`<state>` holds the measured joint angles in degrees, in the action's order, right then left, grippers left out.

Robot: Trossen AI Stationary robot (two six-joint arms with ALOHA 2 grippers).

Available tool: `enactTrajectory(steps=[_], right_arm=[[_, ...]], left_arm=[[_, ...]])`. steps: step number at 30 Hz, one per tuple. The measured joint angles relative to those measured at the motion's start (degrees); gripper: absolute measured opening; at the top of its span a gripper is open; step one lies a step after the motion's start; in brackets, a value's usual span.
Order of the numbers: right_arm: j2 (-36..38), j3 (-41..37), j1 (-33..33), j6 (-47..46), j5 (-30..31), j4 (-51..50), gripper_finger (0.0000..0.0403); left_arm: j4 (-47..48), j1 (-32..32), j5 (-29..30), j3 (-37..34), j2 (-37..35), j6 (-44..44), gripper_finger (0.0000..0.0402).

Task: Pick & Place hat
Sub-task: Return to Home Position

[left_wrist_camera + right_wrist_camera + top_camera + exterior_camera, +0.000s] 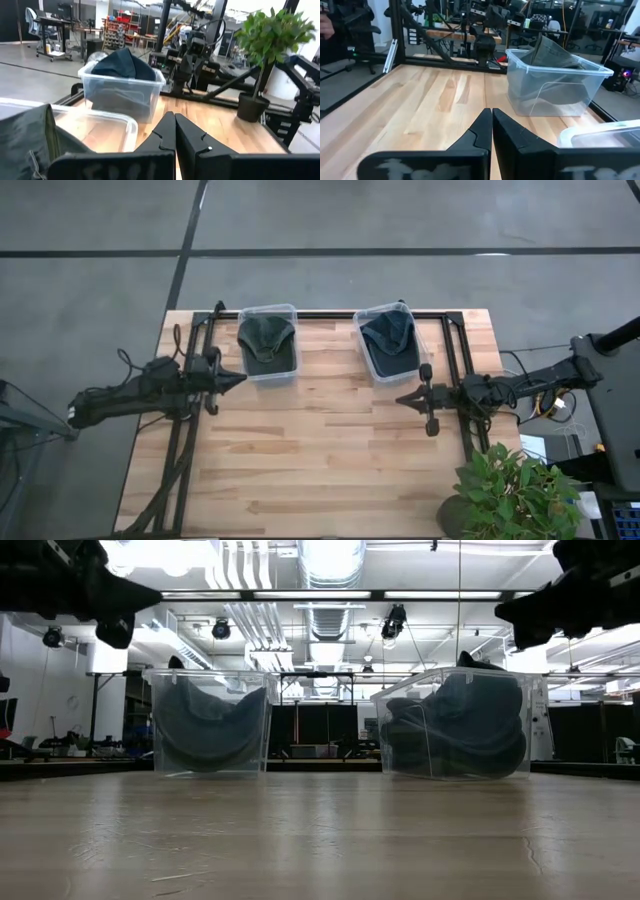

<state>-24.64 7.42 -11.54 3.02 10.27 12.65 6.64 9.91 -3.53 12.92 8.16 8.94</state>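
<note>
Two clear plastic bins stand on the wooden table near its far edge. The left bin (268, 342) (210, 720) (555, 80) holds a dark green hat (265, 335) (25, 140). The right bin (390, 340) (460, 725) (122, 87) holds a dark blue hat (388, 332) (122, 65). Each hat rests inside its bin, its top rising past the rim. My left gripper (243, 378) (175, 116) is shut and hovers above the table just left of the left bin's near corner. My right gripper (398, 399) (491, 111) is shut and hovers just near of the right bin.
A black metal frame (455, 360) runs along the table's far, left and right sides. A potted plant (505, 485) (270, 40) stands at the near right corner. Bare wood (320, 450) fills the middle and near part of the table.
</note>
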Motion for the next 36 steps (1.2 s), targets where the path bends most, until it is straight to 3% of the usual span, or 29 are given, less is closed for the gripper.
enactTrajectory(steps=[12, 15, 24, 30, 36], right_arm=[[5.1, -6.9, 0.1, -1.5, -0.6, 0.7, 0.0008], [6.0, -6.9, 0.1, -1.8, -3.4, 0.2, 0.0008], [5.7, -6.9, 0.1, -0.4, -4.5, -0.7, 0.0008], [5.8, -6.9, 0.1, 0.0, -3.8, -0.6, 0.0008], [5.8, -6.9, 0.1, -3.1, 1.7, -0.7, 0.0008]], left_arm=[[-0.1, -0.4, -2.7, -2.5, -2.5, -1.4, 0.0], [-0.1, -0.5, -2.9, -3.7, -4.6, -1.6, 0.0], [-2.1, -0.5, -0.7, -10.1, -8.1, -4.9, 0.0], [-2.7, -0.5, -0.5, -10.4, -8.2, -6.3, 0.0], [-2.1, -0.5, 0.7, -10.3, -7.9, -5.7, 0.0]])
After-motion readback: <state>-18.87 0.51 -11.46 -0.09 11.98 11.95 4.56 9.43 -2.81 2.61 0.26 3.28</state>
